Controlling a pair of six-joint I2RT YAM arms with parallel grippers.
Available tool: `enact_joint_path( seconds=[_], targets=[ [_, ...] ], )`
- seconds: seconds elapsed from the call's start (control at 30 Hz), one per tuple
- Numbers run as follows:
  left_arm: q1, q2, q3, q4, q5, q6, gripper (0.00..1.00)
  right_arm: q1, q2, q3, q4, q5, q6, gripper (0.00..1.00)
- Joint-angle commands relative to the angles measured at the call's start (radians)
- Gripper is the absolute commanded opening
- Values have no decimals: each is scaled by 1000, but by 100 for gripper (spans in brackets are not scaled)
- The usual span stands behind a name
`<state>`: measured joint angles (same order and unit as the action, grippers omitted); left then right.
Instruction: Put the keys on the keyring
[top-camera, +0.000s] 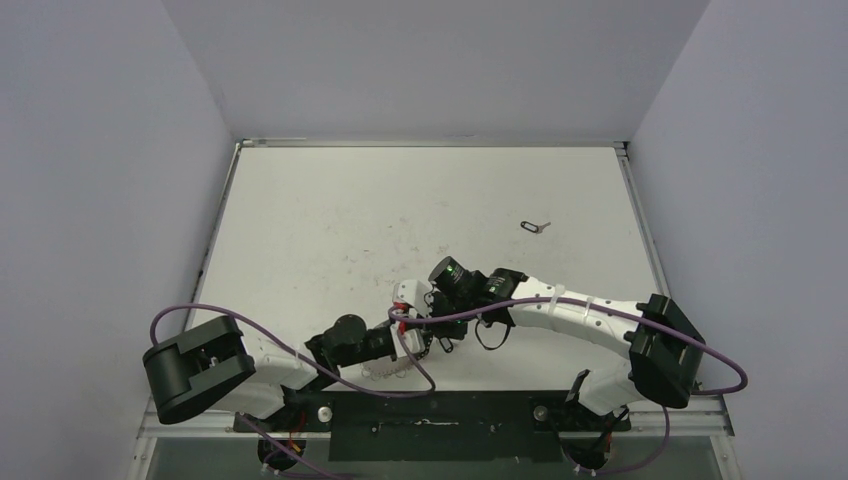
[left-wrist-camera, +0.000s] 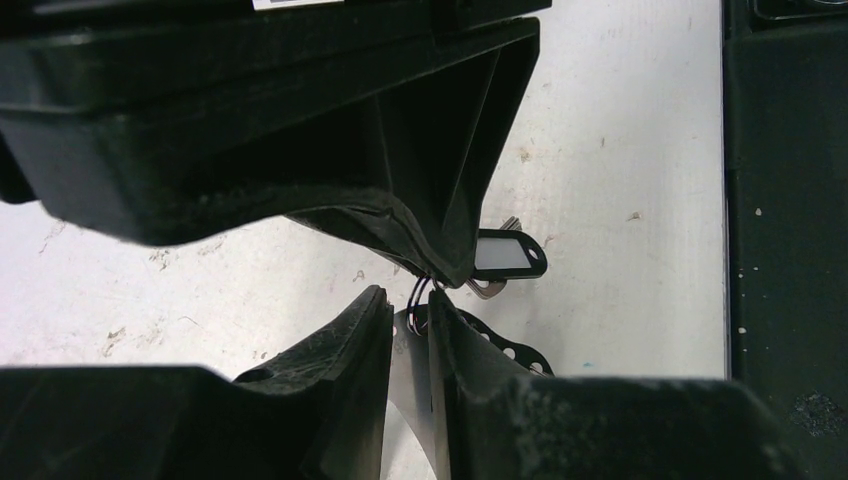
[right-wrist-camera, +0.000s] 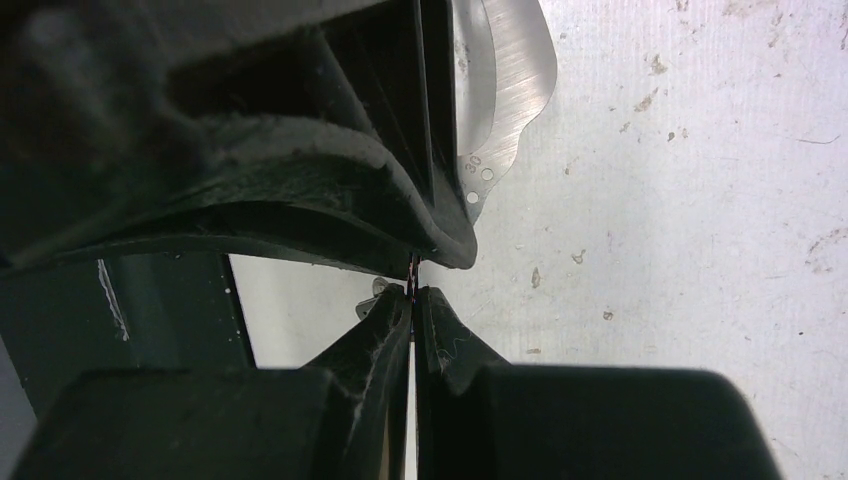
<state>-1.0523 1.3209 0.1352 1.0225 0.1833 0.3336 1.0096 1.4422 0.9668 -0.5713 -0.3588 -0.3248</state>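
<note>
– Two keys, was it? Where were they?
– One key with its black tag hung just beside the thin keyring wire. The other key lay well apart on the table.
– And the claws?
– The right claw was pinched together on that wire. The left claw had a narrow gap with a metal strip in it. Whether it was clamped, I couldn't tell.
– Which step?
– Threading, I'd judge. Next, the tag needed sliding onto the wire.

Scuffed matt table, polished metal plate, plastic tag.
</note>
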Motion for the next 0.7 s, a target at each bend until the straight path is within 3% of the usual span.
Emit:
enact_joint_path(
  seconds=[0.0,0.07,0.13,0.3,0.47,0.67],
  targets=[
    [-2,16,34,-7,-8,12,19,6,-48,26,28,-24,5,0],
    [-2,30,39,3,-3,14,12,6,-49,27,28,-25,3,0],
    [-2,40,40,6,-2,20,0,6,-49,29,28,-23,0,0],
    [-2,22,22,9,-45,12,0,4,-55,30,30,-22,-2,0],
    [-2,-37,-5,22,-86,-15,0,-13,-108,18,78,-23,27,25],
    [-2,-77,-64,156,-129,-102,0,-124,-279,-125,263,-137,94,44]
  ],
)
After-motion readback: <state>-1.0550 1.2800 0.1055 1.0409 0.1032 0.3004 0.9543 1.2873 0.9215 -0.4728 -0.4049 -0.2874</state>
